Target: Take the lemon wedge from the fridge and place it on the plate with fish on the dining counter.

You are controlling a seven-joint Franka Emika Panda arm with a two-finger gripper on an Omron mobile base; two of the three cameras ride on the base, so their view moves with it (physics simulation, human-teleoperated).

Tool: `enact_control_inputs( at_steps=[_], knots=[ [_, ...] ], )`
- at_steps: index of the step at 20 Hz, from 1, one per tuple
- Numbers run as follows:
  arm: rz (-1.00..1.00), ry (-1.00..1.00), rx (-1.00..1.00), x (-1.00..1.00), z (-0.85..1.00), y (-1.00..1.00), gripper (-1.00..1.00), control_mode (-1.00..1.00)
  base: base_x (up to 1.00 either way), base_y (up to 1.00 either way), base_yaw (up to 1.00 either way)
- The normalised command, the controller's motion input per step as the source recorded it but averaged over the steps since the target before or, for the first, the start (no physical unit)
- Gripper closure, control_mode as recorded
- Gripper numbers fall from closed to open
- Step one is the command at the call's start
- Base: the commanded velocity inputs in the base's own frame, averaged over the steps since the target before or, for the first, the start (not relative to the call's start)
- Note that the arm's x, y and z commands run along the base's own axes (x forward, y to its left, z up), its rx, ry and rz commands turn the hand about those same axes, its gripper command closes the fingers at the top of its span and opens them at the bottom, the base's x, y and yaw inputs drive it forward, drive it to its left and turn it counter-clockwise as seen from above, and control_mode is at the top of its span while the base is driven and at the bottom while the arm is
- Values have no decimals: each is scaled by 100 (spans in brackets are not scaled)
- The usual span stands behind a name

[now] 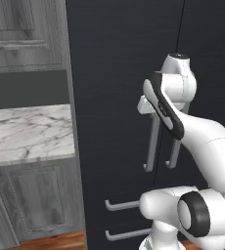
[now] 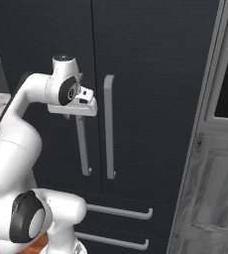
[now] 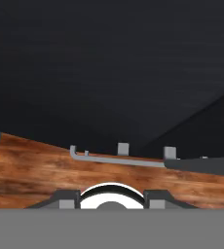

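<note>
A simulated kitchen is seen, with the fridge [image 1: 119,97] taken as the landmark: a tall matte black block, both doors closed, the seam between them running straight down. Two long grey bar handles [image 2: 109,127] are hung either side of that seam, and below them two drawer handles [image 2: 120,212] are laid across the lower drawers. To the left of the fridge a marble-topped counter [image 1: 29,134] is set over grey wood-panelled cabinets [image 1: 36,200], with a wall cabinet above. To the right of the fridge another grey panelled unit [image 2: 207,198] is found, a dark glass panel set into it. Right in front of the fridge doors the white arm is raised, and the gripper [image 2: 79,116] is held in front of the left door's handle, pointed downward. From the hand view, black door surface is seen above, brown wood floor [image 3: 31,165] below, and a grey drawer handle [image 3: 119,158] across the middle. The fingers are apart. With the doors shut, nothing inside the fridge is shown.
</note>
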Motion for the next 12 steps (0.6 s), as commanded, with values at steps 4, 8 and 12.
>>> enact_control_inputs(
  at_steps=[4, 8, 12],
  knots=[
    [0, 1, 0, -17, -2, 0, -100, -100, 0, 0, 0],
    [0, 0, 0, -1, 0, 0, -100, -100, 0, 0, 0],
    [-1, -5, 0, -10, 0, -36, -100, -100, 0, 0, 0]
  ],
)
